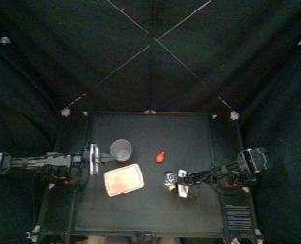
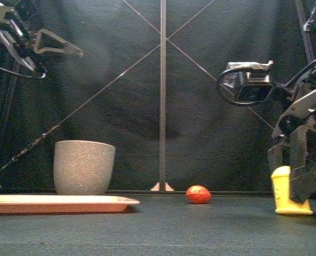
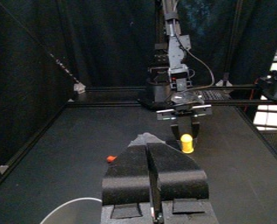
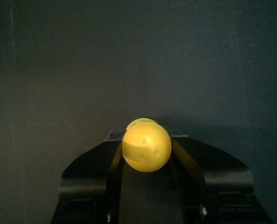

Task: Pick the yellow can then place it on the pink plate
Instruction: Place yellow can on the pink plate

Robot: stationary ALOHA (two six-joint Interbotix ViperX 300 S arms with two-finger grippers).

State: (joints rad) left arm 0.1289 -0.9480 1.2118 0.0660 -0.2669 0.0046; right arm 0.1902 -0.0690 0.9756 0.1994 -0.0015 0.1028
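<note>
Fingers [image 4: 96, 175] of the right gripper [image 2: 294, 182] sit narrow on either side of the yellow can [image 4: 147, 145]. In the wrist view the can fills the gap between them, so I call that a hold, though its base is on the table [image 2: 161, 235], not lifted yet. It's a small toy can, rounded at the top and flared at the foot. I'd judge it light, stiff and smooth-skinned, so it could slip or twist if pinched on the dome. The best grip looks to be the straight waist below that dome, pads square on opposite flanks, which is about where the fingers are. Well apart from the fingers, toward the left arm's side, lies the pink plate [image 2: 61, 203], flat and low. The grey cup [image 2: 83, 166] stands behind it, and a small red toy [image 2: 197, 194] sits between plate and fingers. The left gripper [image 3: 155, 162] rests over at its own side, jaws pressed together on nothing.
</note>
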